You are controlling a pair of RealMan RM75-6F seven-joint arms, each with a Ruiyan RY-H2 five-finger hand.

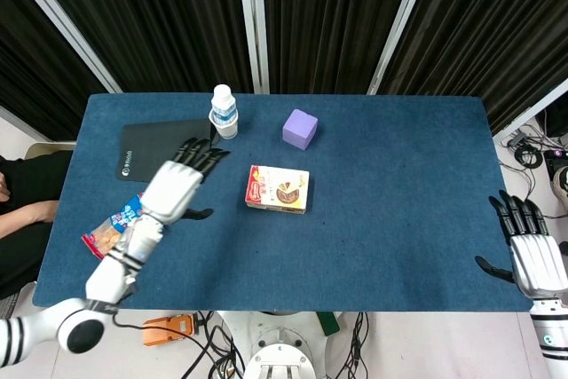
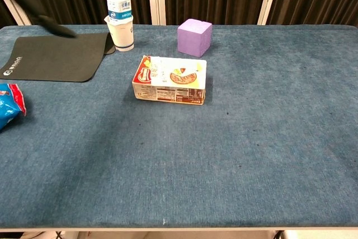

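Blue table (image 1: 399, 184), snack box (image 1: 278, 188), left robot hand (image 1: 177, 185) spread above mat (image 1: 155, 144)

A black mat (image 1: 166, 150) is laid flat on the left rear of the table, with white lettering at its left edge. A white-capped bottle (image 1: 224, 112) stands upright at its right rear corner, a blue label wrapped around it.

A dark blue cloth (image 1: 382, 184) is covering the table. On it, a purple cube (image 1: 300, 128) is sitting beside a white bottle (image 1: 224, 111) with a blue label; a black mat (image 1: 155, 153), a blue-and-red bag (image 1: 117, 230) and a red, white and yellow box (image 1: 278, 188) are lying nearby.
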